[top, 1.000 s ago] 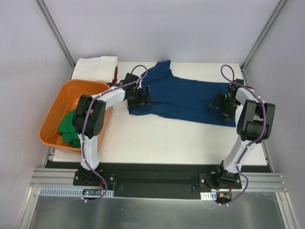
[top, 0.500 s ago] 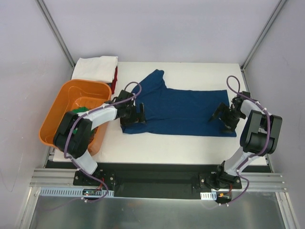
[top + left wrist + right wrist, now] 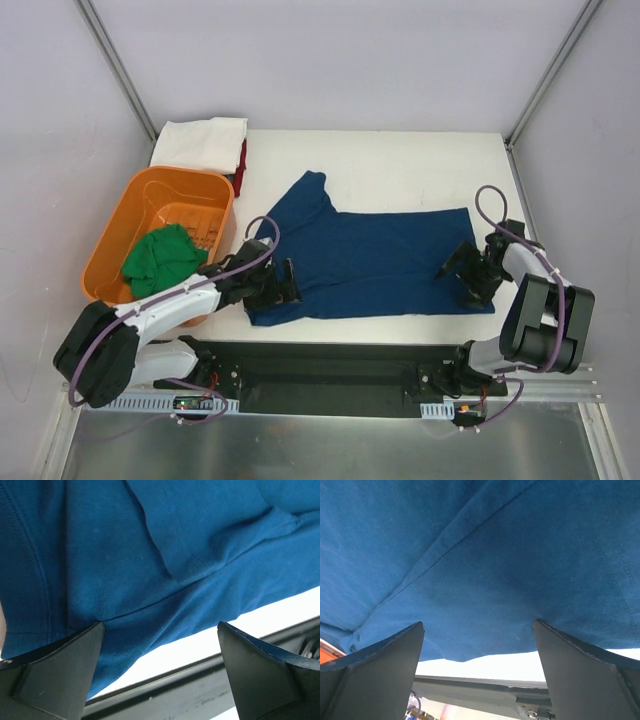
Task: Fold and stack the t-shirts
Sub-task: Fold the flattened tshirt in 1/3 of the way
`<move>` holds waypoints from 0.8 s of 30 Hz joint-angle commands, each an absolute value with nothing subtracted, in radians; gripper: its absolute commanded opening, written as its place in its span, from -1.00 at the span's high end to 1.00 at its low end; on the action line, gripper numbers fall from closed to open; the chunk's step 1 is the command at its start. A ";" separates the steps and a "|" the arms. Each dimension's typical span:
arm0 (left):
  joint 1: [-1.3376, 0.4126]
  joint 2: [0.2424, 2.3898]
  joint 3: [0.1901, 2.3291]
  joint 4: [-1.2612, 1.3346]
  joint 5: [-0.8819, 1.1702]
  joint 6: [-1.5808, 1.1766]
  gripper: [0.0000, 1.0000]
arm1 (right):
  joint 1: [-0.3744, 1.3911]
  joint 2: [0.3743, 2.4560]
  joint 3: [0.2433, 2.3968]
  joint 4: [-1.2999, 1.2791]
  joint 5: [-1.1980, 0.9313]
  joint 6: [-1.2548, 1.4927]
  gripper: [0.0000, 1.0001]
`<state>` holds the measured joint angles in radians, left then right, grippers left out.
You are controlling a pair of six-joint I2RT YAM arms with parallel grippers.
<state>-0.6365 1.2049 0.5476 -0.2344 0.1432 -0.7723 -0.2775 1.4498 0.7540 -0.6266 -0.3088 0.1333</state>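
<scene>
Landmark: the orange plastic tub (image 3: 108, 245), at the left edge of the white bench (image 3: 400, 160).
Navy shirt: a navy blue cloth t-shirt (image 3: 370, 262) lies spread flat on the bench just right of the tub. One sleeve angles toward the far side, and its near hem is close to the bench's near edge.
My left fingers (image 3: 284, 284): spread wide, pinching nothing. They sit just right of the tub's near corner, tips down on the navy shirt's near left corner. My wrist camera shows a seam and wrinkles between them.
My right fingers (image 3: 467, 273): also spread wide, pinching nothing. They are well right of the tub, tips resting on the shirt's right end with smooth cloth between them.
Green shirt: a green cloth t-shirt (image 3: 160, 258) is bunched inside the tub, at its near end.
White shirt: a white cloth t-shirt (image 3: 203, 140) lies folded flat just behind the tub.
Red shirt: a red cloth t-shirt (image 3: 241, 160) shows only as a strip at the white one's right edge, behind the tub's far right corner. I cannot tell how it is folded.
</scene>
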 commanded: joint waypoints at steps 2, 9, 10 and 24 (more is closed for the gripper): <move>-0.666 1.117 0.427 -0.356 0.163 -0.839 -0.99 | -0.288 1.383 0.647 -0.690 -0.143 0.144 -0.93; -0.678 0.977 0.387 -0.385 0.212 -0.845 -0.99 | -0.290 1.227 0.681 -0.785 -0.058 0.156 -0.93; -0.678 0.974 0.385 -0.387 0.221 -0.844 -0.99 | -0.290 1.214 0.683 -0.788 -0.060 0.153 -0.93; -0.692 0.925 0.537 -0.454 0.192 -0.825 -0.99 | -0.161 1.035 0.781 -0.801 -0.182 0.084 -0.93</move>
<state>-0.6750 0.9367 0.4473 -0.4034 0.2089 -0.8268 -0.2035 1.0897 0.6983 -0.7677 -0.1349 0.1204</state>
